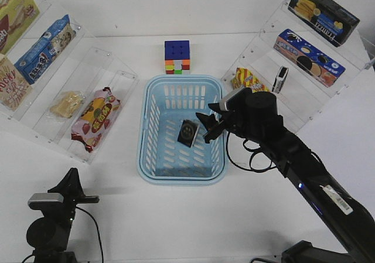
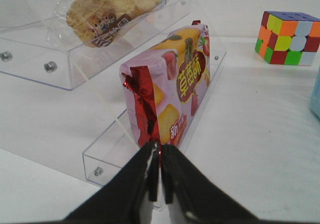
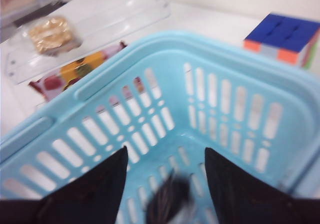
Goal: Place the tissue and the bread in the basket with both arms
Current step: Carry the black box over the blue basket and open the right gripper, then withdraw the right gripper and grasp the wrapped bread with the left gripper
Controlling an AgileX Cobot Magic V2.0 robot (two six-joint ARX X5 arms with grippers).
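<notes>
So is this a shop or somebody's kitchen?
Neither, most likely: it looks like a robot test table made up like a tiny shop. Clear plastic shelves hold snack packets, a blue basket sits mid-table, and a puzzle cube stands behind it.

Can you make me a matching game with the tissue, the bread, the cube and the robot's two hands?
Things:
1. tissue
2. bread
3. puzzle cube
4. right gripper
5. left gripper

Places or states:
A. behind the basket, on the table
B. fingers open, over the basket
C. lying inside the basket
D. fingers shut, near the pink strawberry packet
E. on the clear shelf at the left

Pairs: 1-C, 2-E, 3-A, 4-B, 5-D
</notes>
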